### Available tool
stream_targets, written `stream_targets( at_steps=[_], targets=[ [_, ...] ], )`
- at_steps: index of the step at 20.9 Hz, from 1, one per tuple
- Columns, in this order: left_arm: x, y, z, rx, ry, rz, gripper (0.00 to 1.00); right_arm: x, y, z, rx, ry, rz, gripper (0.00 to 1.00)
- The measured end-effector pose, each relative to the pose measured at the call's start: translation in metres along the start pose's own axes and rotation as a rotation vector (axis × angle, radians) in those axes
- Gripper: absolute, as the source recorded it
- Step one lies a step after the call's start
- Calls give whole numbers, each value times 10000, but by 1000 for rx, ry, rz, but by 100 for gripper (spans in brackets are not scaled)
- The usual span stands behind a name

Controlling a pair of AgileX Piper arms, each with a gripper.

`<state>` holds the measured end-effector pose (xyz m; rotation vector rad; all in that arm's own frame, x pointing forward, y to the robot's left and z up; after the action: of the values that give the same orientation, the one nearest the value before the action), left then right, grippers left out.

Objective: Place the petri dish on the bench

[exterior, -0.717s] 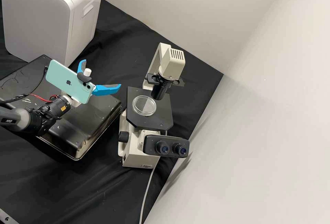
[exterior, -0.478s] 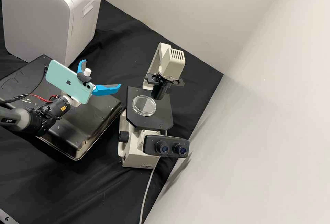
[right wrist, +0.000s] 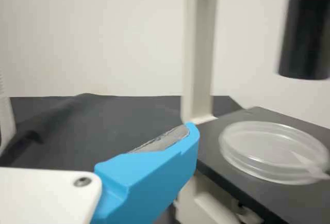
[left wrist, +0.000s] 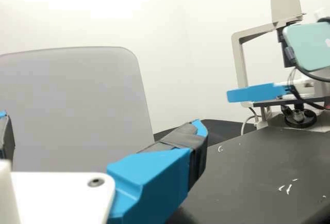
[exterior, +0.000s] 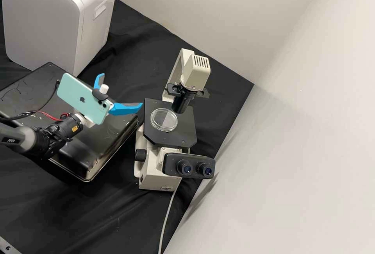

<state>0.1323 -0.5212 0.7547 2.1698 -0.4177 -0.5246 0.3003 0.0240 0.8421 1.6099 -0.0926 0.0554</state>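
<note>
High view: the petri dish (exterior: pixel 164 119), clear and round, lies flat on the microscope stage (exterior: pixel 184 132), toward the stage's far left corner and just beside the black condenser barrel (exterior: pixel 181 101) that hangs over the far edge. It is not on the bench (exterior: pixel 97 215). The right gripper (exterior: pixel 122 90) hovers off the stage's left edge, above the corner of a glossy black slab (exterior: pixel 93 148) nearest the microscope. Its two blue fingers are spread wide and grasp nothing, and the lower fingertip is near the stage but apart from it. A teal phone (exterior: pixel 82 98) is clamped at that wrist. Left wrist view: the left gripper (left wrist: pixel 100 128) sits low over the slab, facing a white cabinet (left wrist: pixel 72 105), with its fingers parted and nothing between them. Right wrist view: the dish rests inside the stage's edge, under the barrel. One blue finger ends by that edge, clear of the dish.
</note>
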Motion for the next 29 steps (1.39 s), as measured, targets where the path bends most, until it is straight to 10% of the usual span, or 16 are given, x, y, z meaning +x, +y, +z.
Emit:
stream_targets(
  at_steps=[17,29],
  targets=[
    [0,1,4,0,-2,1,100,-137,445,486,13,-91,152,100],
    [-1,2,10,-1,-6,2,100,98,468,716,29,-137,142,100]
  ],
)
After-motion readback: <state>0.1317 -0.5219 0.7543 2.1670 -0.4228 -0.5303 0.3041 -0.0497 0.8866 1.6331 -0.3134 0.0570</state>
